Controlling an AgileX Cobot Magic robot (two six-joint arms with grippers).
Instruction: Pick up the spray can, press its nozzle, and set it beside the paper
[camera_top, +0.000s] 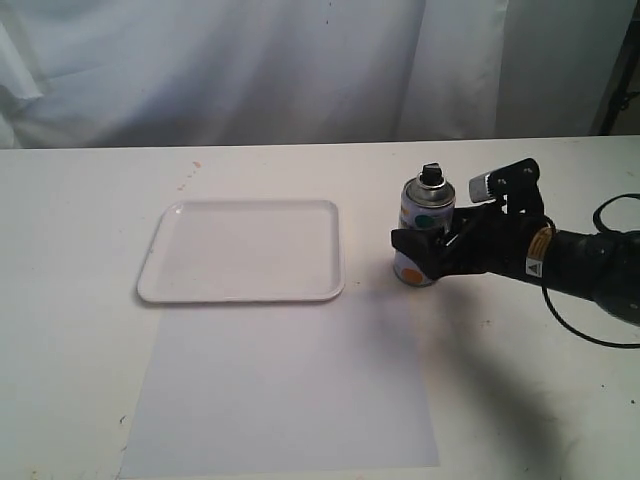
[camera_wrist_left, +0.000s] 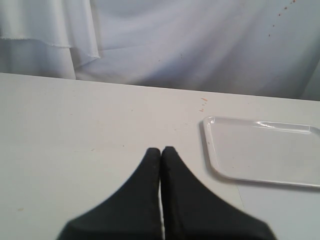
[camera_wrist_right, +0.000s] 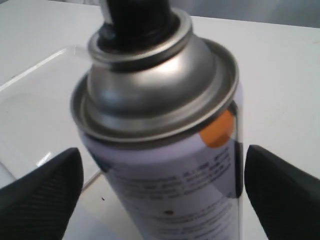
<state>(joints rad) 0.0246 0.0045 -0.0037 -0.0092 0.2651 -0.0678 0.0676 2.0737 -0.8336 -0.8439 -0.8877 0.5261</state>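
Note:
The spray can (camera_top: 425, 212) stands upright on the table, right of the tray, with its black nozzle (camera_top: 431, 175) on top. My right gripper (camera_top: 420, 256) reaches in from the right at the can's lower half. In the right wrist view the can (camera_wrist_right: 160, 100) fills the space between the two fingers, and a narrow gap shows on each side, so this gripper (camera_wrist_right: 162, 160) is open around it. The nozzle (camera_wrist_right: 137, 17) is cut off by that view's edge. The paper (camera_top: 280, 390) lies flat in front of the tray. My left gripper (camera_wrist_left: 161, 151) is shut and holds nothing.
A glossy white rimmed tray (camera_top: 243, 250) lies left of the can, touching the paper's far edge; its rim (camera_wrist_left: 207, 137) also shows in the left wrist view. White cloth (camera_top: 250, 60) hangs behind the table. A black cable (camera_top: 610, 215) loops by the right arm.

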